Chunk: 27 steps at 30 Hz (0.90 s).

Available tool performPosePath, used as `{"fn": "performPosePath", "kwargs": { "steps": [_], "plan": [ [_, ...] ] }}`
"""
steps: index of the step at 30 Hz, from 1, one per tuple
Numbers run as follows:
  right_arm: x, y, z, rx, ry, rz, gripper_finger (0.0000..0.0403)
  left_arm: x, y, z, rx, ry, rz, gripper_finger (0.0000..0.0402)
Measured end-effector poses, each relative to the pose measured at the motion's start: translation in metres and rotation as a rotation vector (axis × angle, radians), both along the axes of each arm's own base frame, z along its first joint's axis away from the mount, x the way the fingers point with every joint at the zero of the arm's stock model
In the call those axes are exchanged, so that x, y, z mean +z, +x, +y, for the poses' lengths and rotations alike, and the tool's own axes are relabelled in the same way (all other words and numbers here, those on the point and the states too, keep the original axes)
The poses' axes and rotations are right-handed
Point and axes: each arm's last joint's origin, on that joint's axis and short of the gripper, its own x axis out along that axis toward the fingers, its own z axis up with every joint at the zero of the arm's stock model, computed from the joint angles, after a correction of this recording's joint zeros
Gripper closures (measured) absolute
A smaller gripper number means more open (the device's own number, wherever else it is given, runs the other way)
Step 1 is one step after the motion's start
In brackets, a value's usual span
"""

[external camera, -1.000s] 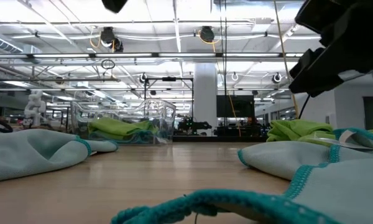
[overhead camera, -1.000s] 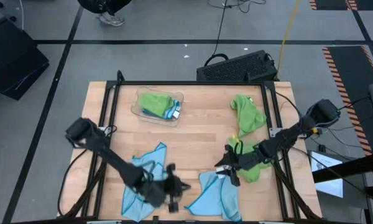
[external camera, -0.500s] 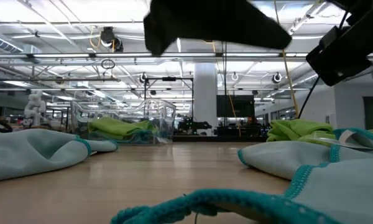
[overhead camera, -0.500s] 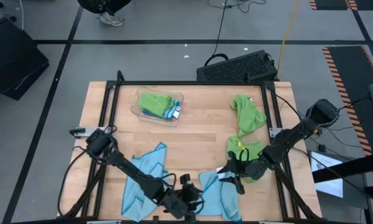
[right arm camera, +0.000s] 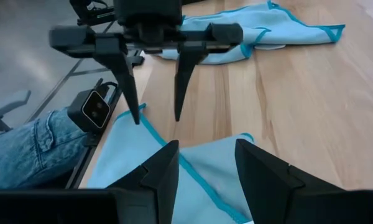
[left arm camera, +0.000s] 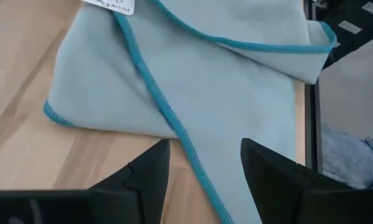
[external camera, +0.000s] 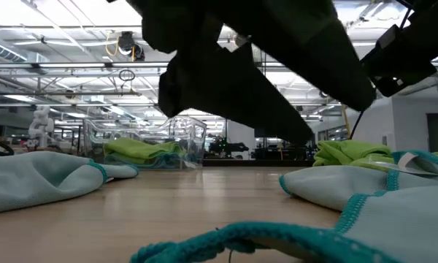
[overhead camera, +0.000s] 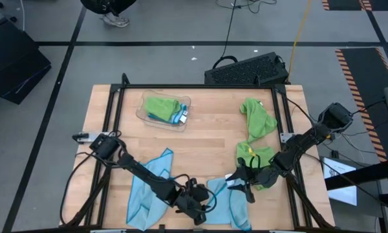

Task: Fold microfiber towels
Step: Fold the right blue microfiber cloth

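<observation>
The left gripper (overhead camera: 204,206) has swung across and spread its jaws over the crumpled light blue microfiber towel (overhead camera: 223,200), facing the open right gripper (overhead camera: 240,183), seemingly poised for a two-handed fold

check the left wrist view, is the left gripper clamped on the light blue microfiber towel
No, the left gripper has its dark fingers spread apart above the light blue microfiber towel, with cloth visible in the gap and nothing pinched.
</observation>
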Motion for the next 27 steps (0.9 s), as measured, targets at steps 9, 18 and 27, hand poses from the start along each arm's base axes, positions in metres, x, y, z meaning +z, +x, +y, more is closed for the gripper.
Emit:
{"fn": "performPosePath", "kwargs": {
  "steps": [9,18,27],
  "plan": [
    [0.000,0.000,0.000,-0.004,0.003,-0.001,0.0255,-0.018,0.006,0.005,0.012,-0.037,0.038,0.0186],
    [0.000,0.000,0.000,-0.003,0.000,0.000,0.0255,-0.031,0.017,0.015,0.026,-0.112,0.066,0.0141],
    [0.000,0.000,0.000,-0.002,0.000,-0.001,0.0255,-0.037,0.020,0.012,-0.036,-0.125,0.046,0.0169]
  ]
}}
